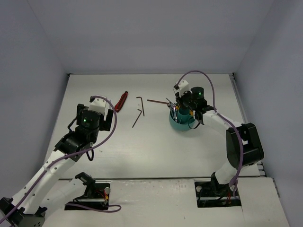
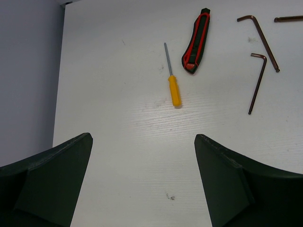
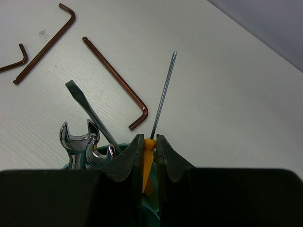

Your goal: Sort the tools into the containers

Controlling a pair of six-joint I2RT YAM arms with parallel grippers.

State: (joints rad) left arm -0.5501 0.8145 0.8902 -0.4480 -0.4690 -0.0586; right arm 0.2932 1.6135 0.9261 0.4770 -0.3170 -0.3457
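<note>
Right gripper [image 3: 150,150]: jaws clamped on the orange handle of a screwdriver [image 3: 163,97]. Shaft points to the upper frame, handle end down. Tub [image 1: 182,126] sits directly under the jaws; its teal rim shows low in the right wrist view. Wrenches [image 3: 86,141] and a flat-blade driver [image 3: 89,108] already stand in it. My read: the drop is straight down, with no sideways travel. The risk is the handle catching a divider wall, which I cannot see.

Left gripper [image 2: 143,142]: jaws wide apart, nothing between them, over bare table [image 2: 118,156]. Loose screwdriver [image 2: 173,87] lies ahead, slightly right of centre. Its long axis runs nearly up-down the frame, handle nearest the jaws. Red-black tool [image 2: 196,43] lies just beyond it, two hex keys [image 2: 259,80] at upper right. The left arm is the nearer one for these.

The top view does not show the loose screwdriver, as the left wrist covers it. Third hex key [image 3: 115,79] lies beside the tub, plainest in the right wrist view.
</note>
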